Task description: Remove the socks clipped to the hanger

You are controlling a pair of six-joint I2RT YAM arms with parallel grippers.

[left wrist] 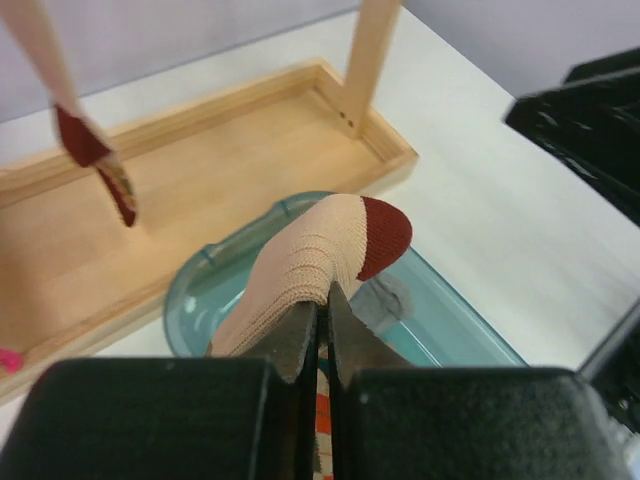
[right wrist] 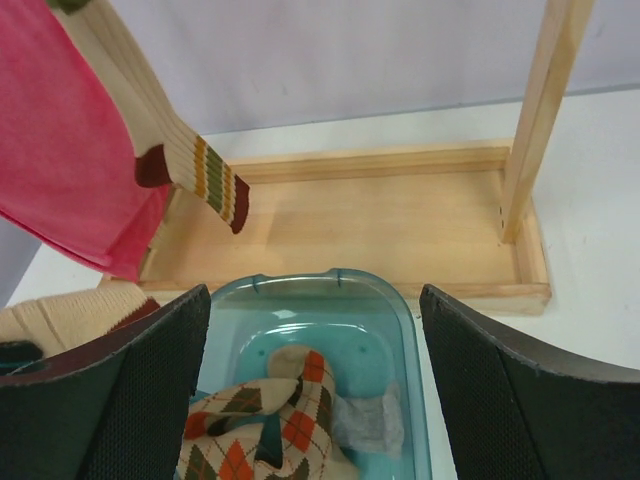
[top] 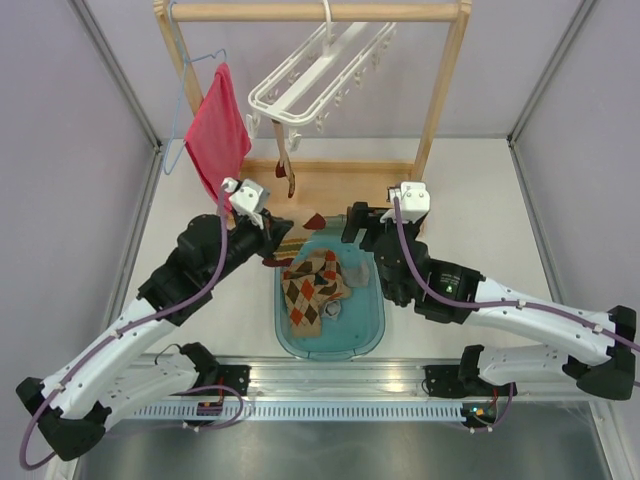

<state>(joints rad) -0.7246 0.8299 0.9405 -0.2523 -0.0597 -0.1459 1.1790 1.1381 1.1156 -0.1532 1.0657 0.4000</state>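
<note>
L tool [left wrist: 323, 300] pinched tight on red-toe sock [left wrist: 320, 245], over tub [top: 372, 322]. R tool [right wrist: 310, 300] wide, empty, near tub's far end. Argyle socks [top: 315, 285] already lie in tub. Clipped sock [top: 286, 165], just 1, hangs off hanger [top: 320, 75]: left to do. Est. past halfway.

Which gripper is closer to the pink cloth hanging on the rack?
Left. The left gripper, shut on a sock, sits just below and right of the cloth. The right gripper is farther right, open by the tub.
</note>
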